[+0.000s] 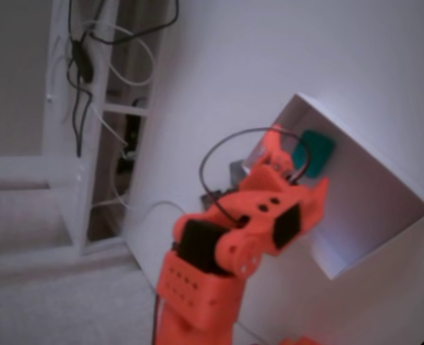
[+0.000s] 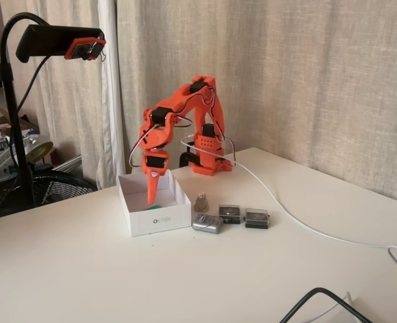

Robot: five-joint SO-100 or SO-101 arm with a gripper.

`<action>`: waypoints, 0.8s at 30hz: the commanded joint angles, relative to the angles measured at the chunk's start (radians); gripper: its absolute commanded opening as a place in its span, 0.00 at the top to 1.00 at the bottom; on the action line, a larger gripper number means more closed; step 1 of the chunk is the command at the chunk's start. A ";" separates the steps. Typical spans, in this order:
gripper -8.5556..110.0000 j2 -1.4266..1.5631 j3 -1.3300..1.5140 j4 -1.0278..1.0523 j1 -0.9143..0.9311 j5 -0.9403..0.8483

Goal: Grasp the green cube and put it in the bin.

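The green cube point(image 1: 317, 149) is inside the white bin point(image 1: 384, 208), close to one wall. In the other fixed view only a sliver of the green cube point(image 2: 155, 205) shows above the front wall of the bin point(image 2: 159, 219). My orange gripper point(image 2: 151, 200) points straight down into the bin, with its tip right at the cube. From above, the gripper point(image 1: 297, 164) reaches over the bin's rim and its end sits against the cube, with a black cable looping across it. The fingers are wide open. They no longer hold the cube.
Next to the bin stand a small cone-shaped piece point(image 2: 201, 202) and three small grey-and-black parts point(image 2: 230, 214). A white cable point(image 2: 286, 208) runs across the table to the right. A camera on a black stand point(image 2: 64, 42) rises at the left, and a black cable point(image 2: 319, 299) lies at the front.
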 commanded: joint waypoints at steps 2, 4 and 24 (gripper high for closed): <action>0.54 0.064 -0.035 0.003 -0.075 0.000; 0.54 0.130 -0.029 0.017 -0.149 0.011; 0.54 1.210 0.584 -0.150 -1.493 0.018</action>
